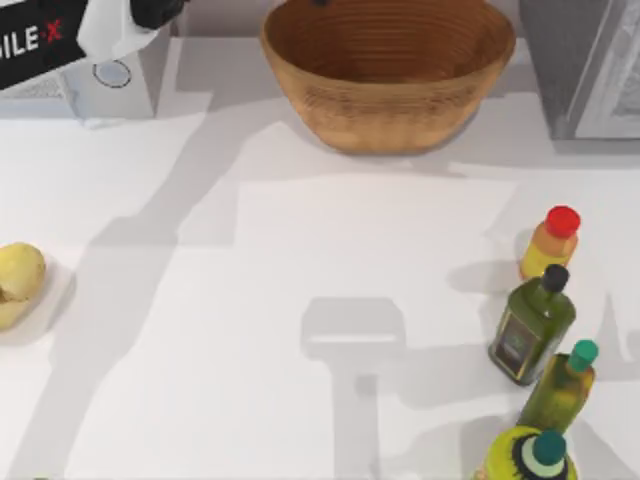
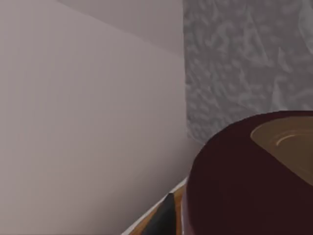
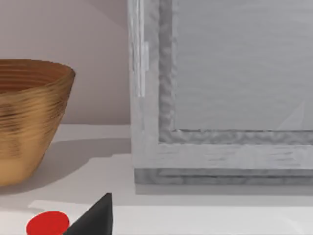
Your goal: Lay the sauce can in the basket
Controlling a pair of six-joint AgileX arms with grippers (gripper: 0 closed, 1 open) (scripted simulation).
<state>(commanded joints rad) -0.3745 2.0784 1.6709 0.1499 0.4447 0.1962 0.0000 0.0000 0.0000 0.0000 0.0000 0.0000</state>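
In the left wrist view the sauce can (image 2: 244, 181) sits very close, with maroon sides and a glossy brown top. It hangs in the air in front of the back wall. One dark fingertip (image 2: 165, 215) of my left gripper shows right beside it, so the gripper looks shut on the can. The tan woven basket (image 1: 388, 105) stands at the table's back centre, and its wall shows in the right wrist view (image 3: 29, 122). My left arm (image 1: 150, 12) reaches in at the top left. A dark fingertip (image 3: 98, 215) of my right gripper shows low, near a red cap.
At the right side stand a red-capped yellow bottle (image 1: 552, 243), a dark green bottle (image 1: 530, 330), a teal-capped green bottle (image 1: 562, 385) and another bottle (image 1: 530, 455). A pale yellow lump (image 1: 15, 285) lies at the left edge. A grey cabinet (image 1: 585, 65) fills the back right.
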